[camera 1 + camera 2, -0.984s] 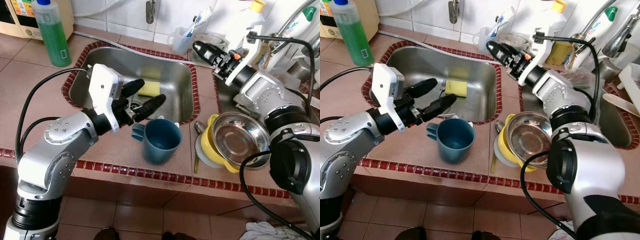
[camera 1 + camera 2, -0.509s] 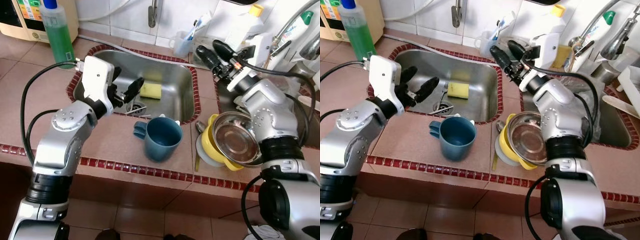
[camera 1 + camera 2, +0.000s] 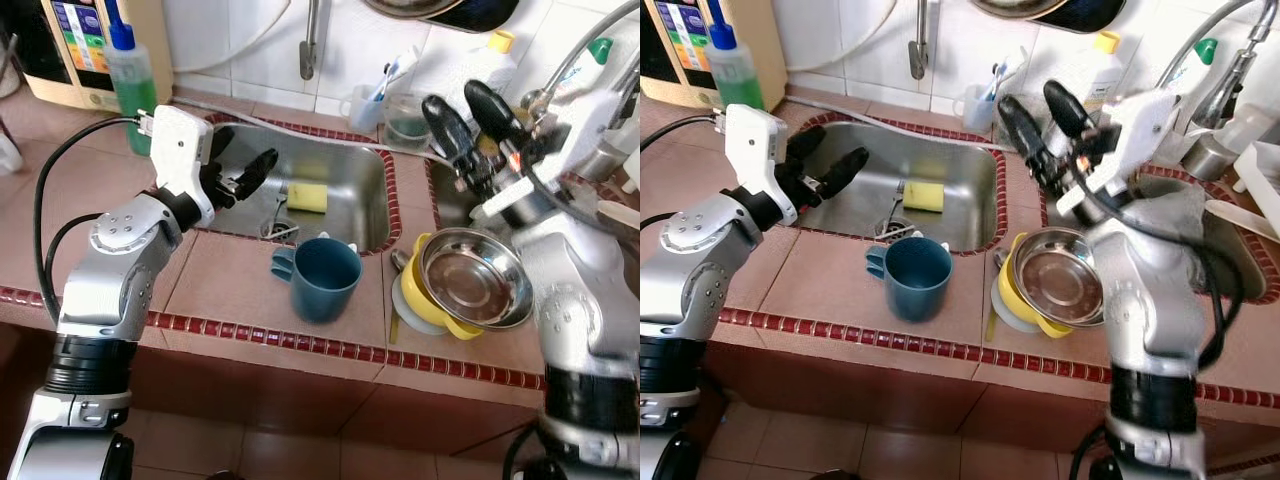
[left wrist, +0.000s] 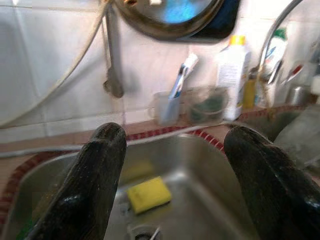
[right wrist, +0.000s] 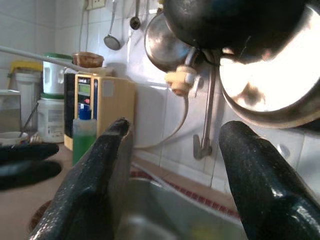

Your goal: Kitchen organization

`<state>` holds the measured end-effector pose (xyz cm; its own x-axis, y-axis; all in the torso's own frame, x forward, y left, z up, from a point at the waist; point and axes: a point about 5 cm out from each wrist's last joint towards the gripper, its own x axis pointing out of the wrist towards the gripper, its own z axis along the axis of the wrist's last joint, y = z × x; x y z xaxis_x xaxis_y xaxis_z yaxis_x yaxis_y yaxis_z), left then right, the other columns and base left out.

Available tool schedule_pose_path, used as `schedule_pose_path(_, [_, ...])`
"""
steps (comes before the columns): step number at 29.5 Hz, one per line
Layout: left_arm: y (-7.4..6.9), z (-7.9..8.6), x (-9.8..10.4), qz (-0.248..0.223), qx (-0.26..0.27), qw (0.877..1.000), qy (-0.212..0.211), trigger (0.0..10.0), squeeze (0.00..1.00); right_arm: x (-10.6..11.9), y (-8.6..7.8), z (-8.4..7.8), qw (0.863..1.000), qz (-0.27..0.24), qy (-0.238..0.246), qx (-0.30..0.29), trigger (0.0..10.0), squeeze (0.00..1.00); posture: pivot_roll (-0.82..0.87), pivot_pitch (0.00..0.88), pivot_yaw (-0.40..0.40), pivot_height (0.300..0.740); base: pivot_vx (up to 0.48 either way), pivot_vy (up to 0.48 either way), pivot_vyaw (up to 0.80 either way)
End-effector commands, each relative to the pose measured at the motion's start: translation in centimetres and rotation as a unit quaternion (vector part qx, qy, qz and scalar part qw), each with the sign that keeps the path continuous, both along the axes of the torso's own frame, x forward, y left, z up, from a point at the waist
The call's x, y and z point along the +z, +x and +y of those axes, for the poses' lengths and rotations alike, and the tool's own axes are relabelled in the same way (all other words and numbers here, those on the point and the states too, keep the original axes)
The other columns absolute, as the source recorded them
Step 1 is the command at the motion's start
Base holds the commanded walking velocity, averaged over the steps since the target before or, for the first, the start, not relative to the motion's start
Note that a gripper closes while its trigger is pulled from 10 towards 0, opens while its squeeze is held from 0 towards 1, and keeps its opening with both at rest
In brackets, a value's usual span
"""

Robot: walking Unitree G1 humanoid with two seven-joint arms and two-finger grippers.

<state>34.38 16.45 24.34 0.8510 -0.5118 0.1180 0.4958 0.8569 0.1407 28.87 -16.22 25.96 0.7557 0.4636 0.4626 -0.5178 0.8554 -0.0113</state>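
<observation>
Left gripper (image 3: 243,172): fingers spread, empty, over sink (image 3: 350,215) rim at 9 o'clock. Right gripper (image 3: 470,120): fingers spread, empty, raised at 2 o'clock. Cup (image 3: 322,279) on counter, untouched. Step: reaching; next, probably lower right gripper toward bowls.

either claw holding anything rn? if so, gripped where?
Nothing is held. The left claw is open above the left edge of the sink; the right claw is open, raised over the counter between the two basins.
</observation>
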Motion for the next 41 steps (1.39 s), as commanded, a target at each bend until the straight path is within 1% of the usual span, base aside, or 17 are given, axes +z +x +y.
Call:
schedule_pose_path(1, [0.0,-0.2,-0.9,0.032,0.0,0.999,0.017,10.0,0.0,-0.2,-0.8,0.0,1.0,0.01,0.016,-0.012,10.0,0.0,-0.02,0.023,-0.055,0.74,0.0,0.0,0.0])
schedule_pose_path(3, [-0.3,-0.4,-1.1,0.039,-0.012,0.999,0.03,10.0,0.0,-0.9,-1.5,0.1,0.999,0.023,0.026,-0.014,10.0,0.0,-0.03,0.026,-0.048,0.74,0.0,0.0,0.0])
schedule_pose_path(4, [-0.4,-0.6,-1.3,0.051,-0.024,0.998,0.039,10.0,0.0,-1.5,-2.1,0.2,0.999,0.035,0.03,-0.014,10.0,0.0,-0.03,0.027,-0.043,0.74,0.0,0.0,0.0])
schedule_pose_path(5, [-0.4,-0.6,-1.3,0.051,-0.024,0.998,0.039,10.0,0.0,-1.5,-2.1,0.2,0.999,0.035,0.03,-0.014,10.0,0.0,-0.03,0.027,-0.043,0.74,0.0,0.0,0.0])
schedule_pose_path(7, [-0.4,-0.8,-1.3,0.041,-0.035,0.997,0.051,10.0,0.0,-2.3,-2.8,0.4,0.997,0.057,0.047,-0.012,10.0,0.0,-0.03,0.028,-0.04,0.74,0.0,0.0,0.0])
schedule_pose_path(9, [-0.4,-1.2,-1.6,0.057,-0.05,0.995,0.058,10.0,0.0,-2.9,-3.6,0.7,0.996,0.071,0.051,-0.005,10.0,0.0,-0.03,0.032,-0.036,0.74,0.0,0.0,0.0])
schedule_pose_path(11, [-0.4,-1.4,-1.6,0.056,-0.061,0.994,0.069,10.0,0.0,-3.4,-4.3,1.1,0.995,0.081,0.05,0.001,10.0,0.0,-0.03,0.034,-0.031,0.74,0.0,0.0,0.0])
schedule_pose_path(15, [-0.4,-1.4,-1.6,0.057,-0.067,0.993,0.075,10.0,0.0,-3.7,-4.9,1.5,0.994,0.09,0.055,0.01,10.0,0.0,-0.04,0.034,-0.025,0.74,0.0,0.0,0.0])
schedule_pose_path(16, [-0.3,-1.4,-1.5,0.057,-0.073,0.992,0.08,10.0,0.0,-4.4,-5.5,2.0,0.993,0.102,0.053,0.02,10.0,0.0,-0.04,0.034,-0.023,0.74,0.0,0.0,0.0])
schedule_pose_path(18, [-0.2,-1.4,-1.3,0.051,-0.076,0.992,0.086,10.0,0.0,-5.0,-6.0,2.5,0.992,0.115,0.052,0.027,10.0,0.0,-0.04,0.033,-0.022,0.74,0.0,0.0,0.0])
schedule_pose_path(20, [0.0,-1.4,-1.1,0.051,-0.078,0.992,0.086,10.0,0.0,-5.8,-6.8,3.2,0.989,0.135,0.052,0.041,10.0,0.0,-0.04,0.034,-0.018,0.74,0.0,0.0,0.0])
schedule_pose_path(25, [0.0,-1.4,-0.8,0.039,-0.087,0.991,0.096,10.0,0.0,-6.2,-7.3,3.7,0.986,0.148,0.053,0.048,10.0,0.0,-0.04,0.041,-0.019,0.74,0.0,0.0,0.0])
schedule_pose_path(29, [0.0,-1.1,-0.9,0.039,-0.097,0.989,0.109,10.0,0.0,-6.6,-7.7,3.9,0.984,0.16,0.053,0.053,10.0,0.0,-0.03,0.05,-0.022,0.74,0.0,0.0,0.0])
schedule_pose_path(31, [0.0,-0.9,-1.0,0.04,-0.104,0.986,0.122,10.0,0.0,-6.8,-7.9,4.0,0.983,0.166,0.051,0.055,10.0,0.0,-0.03,0.057,-0.022,0.74,0.0,0.0,0.0])
schedule_pose_path(35, [-0.3,-0.7,-0.9,0.052,-0.126,0.983,0.124,10.0,0.0,-7.2,-8.3,4.1,0.982,0.176,0.046,0.058,10.0,0.0,-0.03,0.063,-0.021,0.74,0.0,0.0,0.0])
schedule_pose_path(40, [-0.9,-0.6,-1.4,0.064,-0.151,0.975,0.151,10.0,0.0,-7.5,-8.8,4.1,0.98,0.186,0.041,0.061,10.0,0.0,-0.03,0.068,-0.018,0.74,0.0,0.0,0.0])
schedule_pose_path(41, [-1.2,-0.6,-1.5,0.069,-0.163,0.972,0.157,10.0,0.0,-7.6,-9.0,4.0,0.979,0.189,0.039,0.062,10.0,0.0,-0.04,0.074,-0.014,0.74,0.0,0.0,0.0])
